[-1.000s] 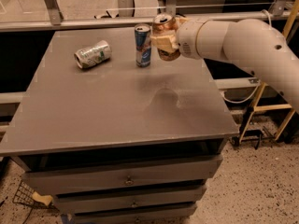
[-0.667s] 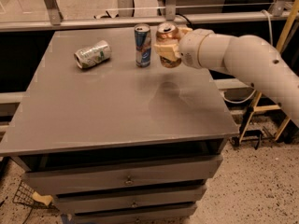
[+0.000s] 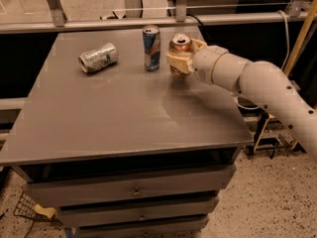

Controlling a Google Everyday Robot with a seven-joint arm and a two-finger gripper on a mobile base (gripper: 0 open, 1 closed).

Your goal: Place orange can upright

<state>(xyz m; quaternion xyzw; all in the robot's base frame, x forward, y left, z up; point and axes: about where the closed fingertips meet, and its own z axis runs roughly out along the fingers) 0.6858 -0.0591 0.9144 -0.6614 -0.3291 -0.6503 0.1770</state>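
The orange can [image 3: 179, 48] stands upright near the back right of the grey table [image 3: 124, 113], its silver top facing up. My gripper [image 3: 182, 59] reaches in from the right on a white arm and is shut on the orange can, with cream fingers [image 3: 177, 62] wrapped around its middle. The can's base is at or just above the table top; I cannot tell whether it touches.
A slim blue can [image 3: 151, 47] stands upright just left of the orange can. A green-and-silver can [image 3: 98, 57] lies on its side at the back left. A metal rail [image 3: 148, 21] runs behind the table. Drawers [image 3: 133, 190] are below the front edge.
My gripper has lowered the orange can and brought it upright, closer to the table top. The arm has swung down. The other two cans have not moved.
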